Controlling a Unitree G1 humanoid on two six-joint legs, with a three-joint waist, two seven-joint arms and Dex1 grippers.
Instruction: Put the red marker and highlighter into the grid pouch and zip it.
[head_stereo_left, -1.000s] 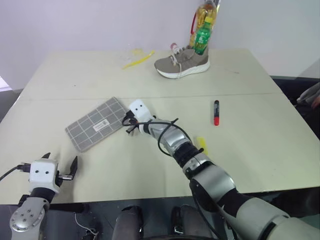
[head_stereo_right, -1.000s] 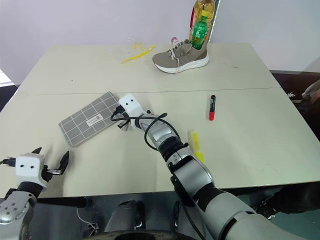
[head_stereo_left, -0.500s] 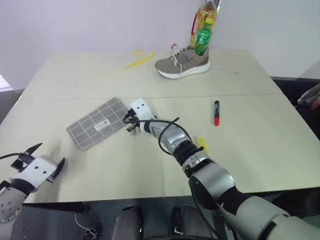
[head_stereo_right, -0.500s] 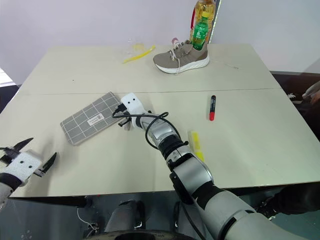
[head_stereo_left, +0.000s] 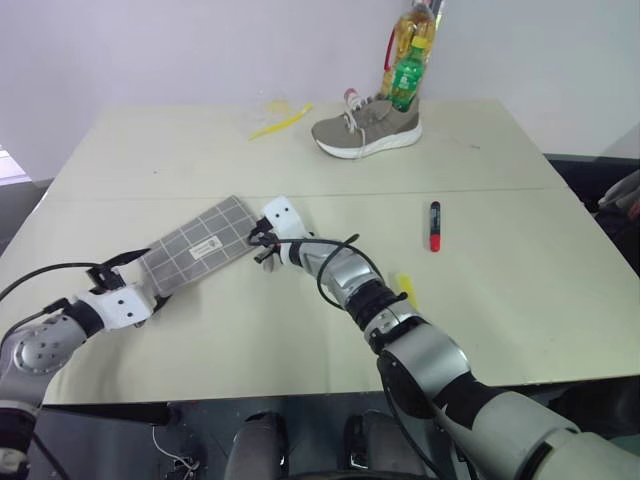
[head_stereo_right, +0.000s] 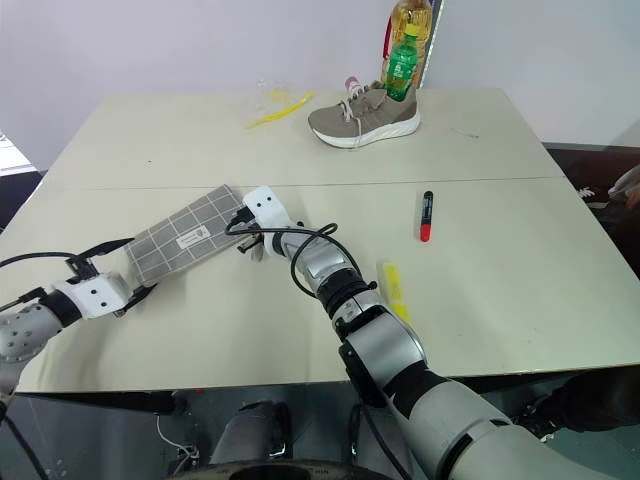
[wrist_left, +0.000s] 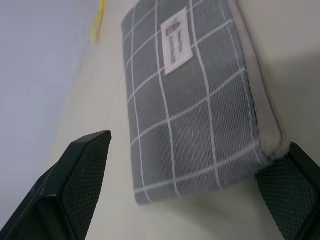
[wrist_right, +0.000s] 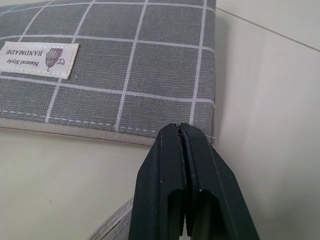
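Note:
The grid pouch (head_stereo_left: 205, 245) lies flat on the table, grey with white lines and a white label (wrist_left: 175, 41). My left gripper (head_stereo_left: 148, 278) is open, one finger on either side of the pouch's near end (wrist_left: 200, 145). At the pouch's other end my right gripper (head_stereo_left: 257, 243) is shut, its tips (wrist_right: 182, 131) against the seamed edge by a corner. I cannot see whether anything is pinched between them. The red marker (head_stereo_left: 433, 226) lies further right on the table. The yellow highlighter (head_stereo_right: 390, 283) lies beside my right forearm.
A tan shoe (head_stereo_left: 365, 125) and two bottles (head_stereo_left: 405, 60) stand at the back of the table. A thin yellow strip (head_stereo_left: 277, 120) lies to their left. The table's front edge (head_stereo_left: 250, 390) runs close below my left arm.
My left gripper has swung from the table's front left edge forward to the pouch's near end, rolling as it went. The right gripper and the pens have stayed put.

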